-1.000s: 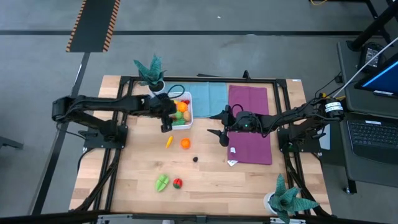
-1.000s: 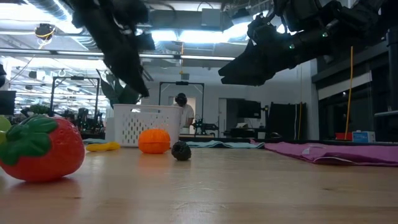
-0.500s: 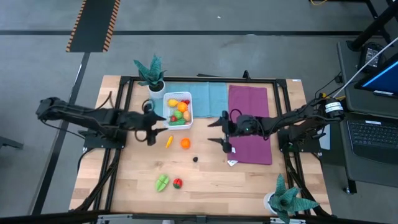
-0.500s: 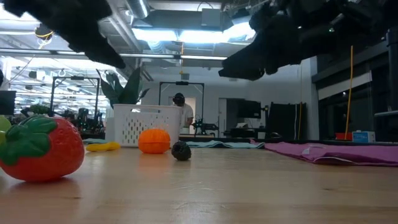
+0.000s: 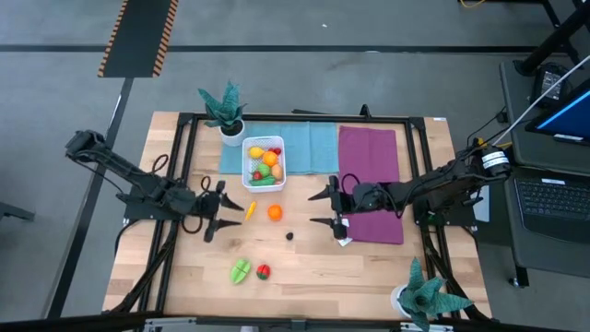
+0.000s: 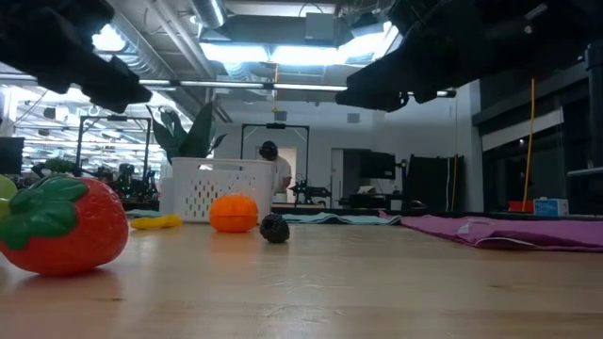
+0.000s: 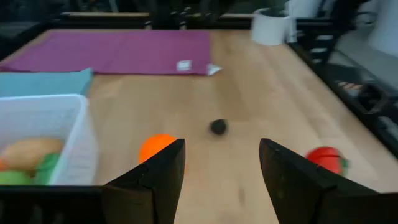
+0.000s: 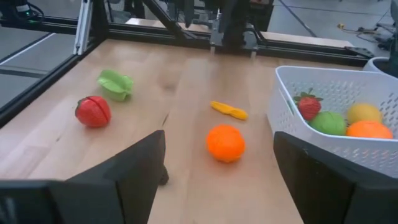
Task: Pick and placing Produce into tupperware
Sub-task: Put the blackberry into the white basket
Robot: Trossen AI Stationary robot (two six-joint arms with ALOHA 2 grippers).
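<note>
1. On table, rear centre: tupperware [image 5: 264,162], white, standing on a teal cloth [image 5: 309,140]; several pieces of produce already inside, among them a strawberry [image 8: 307,106], a green piece and orange and yellow ones.
2. Loose produce on the bare wood: orange [image 5: 275,212], yellow piece [image 5: 250,209] just beside it, dark ball [image 5: 289,235], green piece [image 5: 240,270], red piece [image 5: 264,271].
3. Left gripper [image 5: 221,208]: above the table just left of the yellow piece, fingers apart, nothing between them.
4. Right gripper [image 5: 324,208]: at the edge of the purple cloth [image 5: 370,184], to the right of the orange, jaws spread wide, empty.
5. Step in hand, by judgement: between placements, with both grippers facing the loose pieces for the next pick.
6. Next move, by judgement: the left gripper is nearest the yellow piece and orange; it would need to drop over one, straddle it, close, then carry it back to the tupperware.
</note>
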